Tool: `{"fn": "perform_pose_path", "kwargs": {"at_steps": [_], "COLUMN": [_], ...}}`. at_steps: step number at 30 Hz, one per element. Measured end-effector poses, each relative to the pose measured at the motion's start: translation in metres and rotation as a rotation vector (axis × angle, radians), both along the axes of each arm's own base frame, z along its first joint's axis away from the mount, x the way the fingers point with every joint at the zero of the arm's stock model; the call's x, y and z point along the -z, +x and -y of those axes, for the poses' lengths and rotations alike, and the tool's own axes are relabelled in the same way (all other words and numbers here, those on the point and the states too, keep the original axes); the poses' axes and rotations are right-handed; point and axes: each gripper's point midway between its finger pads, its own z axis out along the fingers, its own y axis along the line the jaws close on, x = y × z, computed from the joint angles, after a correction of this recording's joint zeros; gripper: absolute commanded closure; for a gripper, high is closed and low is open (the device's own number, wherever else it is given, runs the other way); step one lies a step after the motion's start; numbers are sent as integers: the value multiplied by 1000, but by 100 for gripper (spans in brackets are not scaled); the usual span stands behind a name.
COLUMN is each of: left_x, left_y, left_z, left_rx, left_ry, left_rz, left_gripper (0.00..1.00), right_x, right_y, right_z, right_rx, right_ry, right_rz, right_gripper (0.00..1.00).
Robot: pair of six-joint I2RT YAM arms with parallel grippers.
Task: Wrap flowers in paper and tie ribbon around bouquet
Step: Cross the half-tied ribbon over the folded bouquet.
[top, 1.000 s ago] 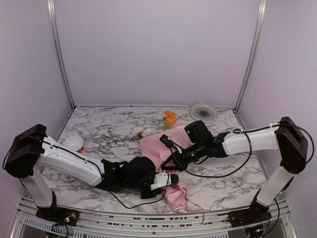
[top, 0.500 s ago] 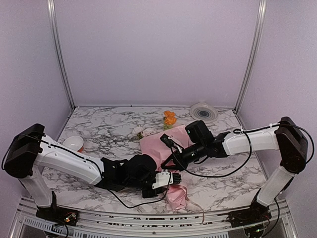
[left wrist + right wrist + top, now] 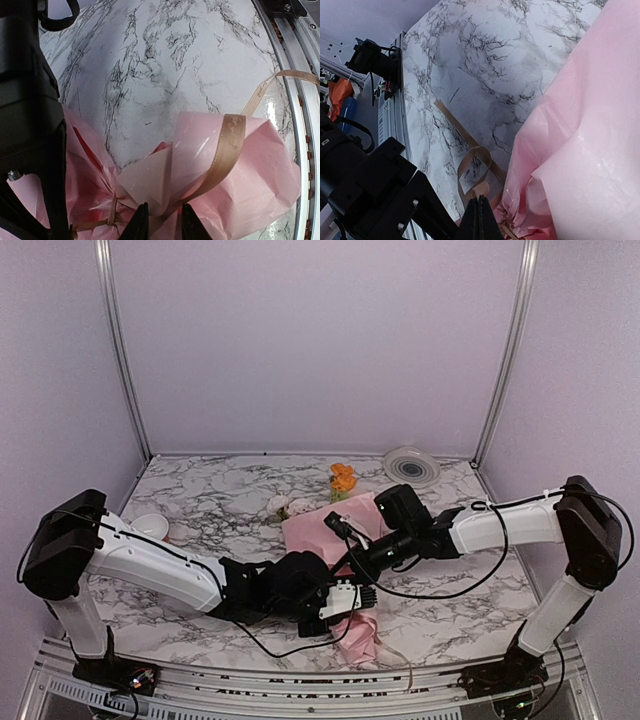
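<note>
Left gripper (image 3: pixel 164 222) fingers are set narrowly apart on either side of the ribbon beside the bouquet's (image 3: pixel 322 532) gathered waist; whether the ribbon is actually pinched cannot be told. The ribbon (image 3: pixel 225 150) is draped over the crumpled lower end of the paper and trails off toward the metal rail (image 3: pixel 295 65). Right gripper (image 3: pixel 479 210) fingers are pressed tightly together, clamped on the ribbon where its loop meets their tips. The bouquet is laid on the marble table (image 3: pixel 220 500) between the two grippers, with the flowers (image 3: pixel 343 478) pointed to the far side. A white-grey disc (image 3: pixel 411 466) is seen at the far right and an orange-rimmed roll (image 3: pixel 150 530) at the left.
</note>
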Motion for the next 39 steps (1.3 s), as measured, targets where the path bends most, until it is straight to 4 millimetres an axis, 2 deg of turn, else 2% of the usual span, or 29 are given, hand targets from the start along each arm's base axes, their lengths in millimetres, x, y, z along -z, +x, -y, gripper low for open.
{"fn": "perform_pose_path", "kwargs": {"at_steps": [5, 9, 11, 16, 20, 21, 29, 39], "left_x": [1, 3, 6, 8, 8, 9, 8, 4], "left_y": [0, 0, 0, 2, 1, 1, 1, 17], "left_z": [-1, -2, -5, -8, -8, -8, -9, -34], "left_rx": [-3, -6, -15, -34, -29, -28, -42, -149], "left_ry": [4, 14, 26, 27, 27, 27, 25, -32], "left_rz": [-3, -6, -13, -26, -35, -37, -50, -115], "left_gripper": [78, 68, 68, 79, 98, 100, 100, 100], "right_x": [0, 0, 0, 0, 0, 0, 0, 0], "right_y": [2, 2, 2, 2, 2, 2, 3, 8], "right_z": [1, 1, 1, 1, 1, 1, 2, 5], "right_rx": [4, 4, 4, 4, 4, 4, 7, 20], "right_ry": [0, 0, 0, -1, 0, -1, -1, -1], "right_rz": [0, 0, 0, 0, 0, 0, 0, 2], "right_gripper": [100, 100, 100, 100, 100, 100, 100, 100]}}
